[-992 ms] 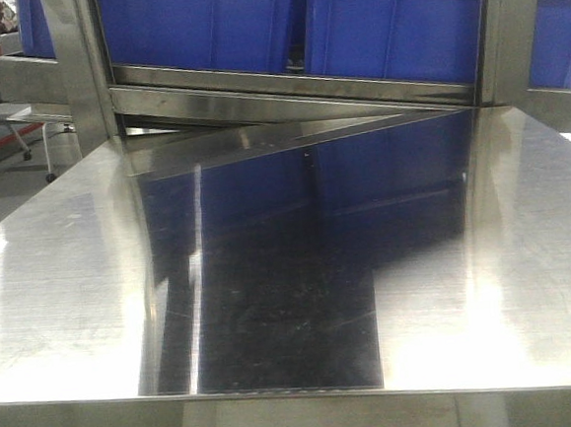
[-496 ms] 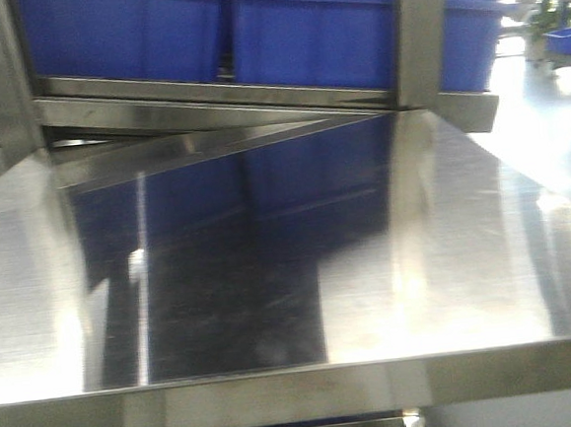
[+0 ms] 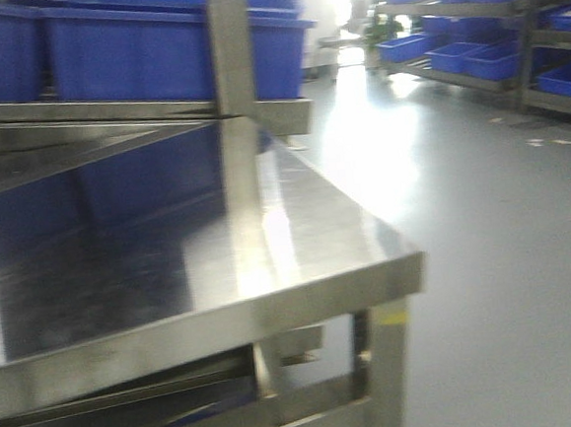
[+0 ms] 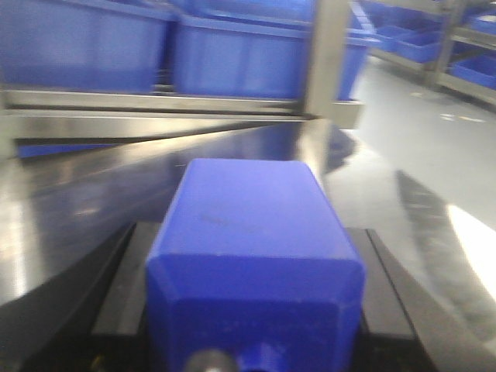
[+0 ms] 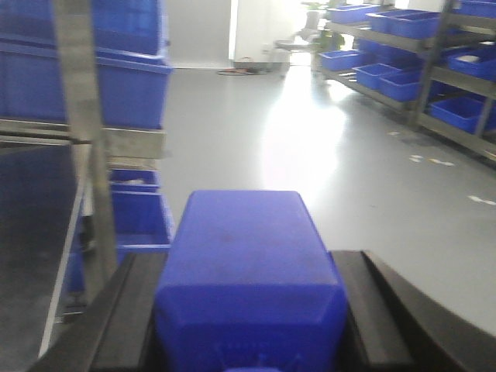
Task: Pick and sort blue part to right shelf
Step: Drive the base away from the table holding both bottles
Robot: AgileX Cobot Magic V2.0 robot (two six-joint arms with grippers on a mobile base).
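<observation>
Jaws clamped on both arms. The right gripper (image 5: pixel 246 256) holds the blue part (image 5: pixel 248 279) just right of the steel table (image 5: pixel 31 271), its cap end cut off below. The left gripper (image 4: pixel 249 232) holds a blue block (image 4: pixel 252 263) over that table. Both views are blurred.

We are counting two blue blocks, the left blue block (image 4: pixel 256 248) and the right blue block (image 5: pixel 248 263), one steel table (image 3: pixel 299 262), and at least six blue bins (image 3: pixel 125 58), some blurring together.
</observation>
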